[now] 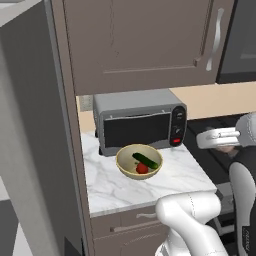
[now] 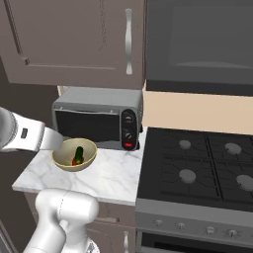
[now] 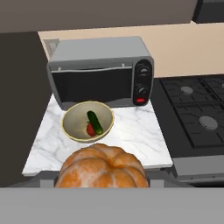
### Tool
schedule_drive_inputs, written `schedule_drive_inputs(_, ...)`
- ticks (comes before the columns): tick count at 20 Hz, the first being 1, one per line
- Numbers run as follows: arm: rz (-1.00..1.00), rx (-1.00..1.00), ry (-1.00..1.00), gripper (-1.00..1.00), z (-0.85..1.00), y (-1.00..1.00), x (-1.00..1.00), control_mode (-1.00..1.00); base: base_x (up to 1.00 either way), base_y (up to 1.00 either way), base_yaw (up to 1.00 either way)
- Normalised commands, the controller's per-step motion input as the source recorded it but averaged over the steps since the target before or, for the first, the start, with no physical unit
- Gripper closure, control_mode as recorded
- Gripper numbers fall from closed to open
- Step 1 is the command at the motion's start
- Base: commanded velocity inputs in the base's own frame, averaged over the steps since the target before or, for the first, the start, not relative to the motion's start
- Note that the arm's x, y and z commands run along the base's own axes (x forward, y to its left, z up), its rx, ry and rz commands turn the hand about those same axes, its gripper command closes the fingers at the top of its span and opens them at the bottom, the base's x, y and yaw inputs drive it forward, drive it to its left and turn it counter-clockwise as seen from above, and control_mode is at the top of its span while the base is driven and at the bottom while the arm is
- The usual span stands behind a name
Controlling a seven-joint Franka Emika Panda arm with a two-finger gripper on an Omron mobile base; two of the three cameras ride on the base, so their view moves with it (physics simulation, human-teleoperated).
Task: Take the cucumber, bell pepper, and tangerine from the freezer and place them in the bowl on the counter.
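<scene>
A lumpy orange tangerine (image 3: 103, 169) sits low and very close in the hand view, and my gripper (image 3: 103, 183) is shut on it, its fingertips hidden behind the fruit. The hand (image 1: 216, 138) hovers in front of the counter (image 1: 177, 176), short of the bowl. The pale yellow-olive bowl (image 1: 123, 165) (image 2: 61, 160) (image 3: 70, 127) stands on the marble before the microwave. Inside it lie the dark green cucumber (image 1: 146, 160) (image 2: 79, 153) (image 3: 94, 122) and the red bell pepper (image 1: 142, 169) (image 3: 90, 129). The grey freezer (image 1: 30, 130) wall rises at the left.
A grey microwave (image 1: 140, 122) (image 2: 96, 118) stands at the back of the counter. The black stove top (image 2: 197, 168) adjoins the counter on the right. Brown wall cupboards (image 1: 140, 40) hang overhead, and brown drawers (image 1: 125, 225) sit below the marble.
</scene>
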Motion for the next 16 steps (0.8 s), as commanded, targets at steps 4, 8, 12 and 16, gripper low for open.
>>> schedule_drive_inputs(4,0.0,0.0,0.0,1.0,-0.11,0.01,0.69,-1.0,0.0,0.0,0.0)
schedule_drive_inputs(8,0.0,0.0,0.04,1.0,-0.38,0.04,0.62,-1.0,0.0,0.0,0.0)
schedule_drive_inputs(12,0.0,-0.01,0.02,1.0,-0.59,0.19,0.41,-1.0,0.0,0.0,0.0)
schedule_drive_inputs(16,0.0,0.0,0.04,1.0,-0.63,0.21,0.39,-1.0,0.0,0.0,0.0)
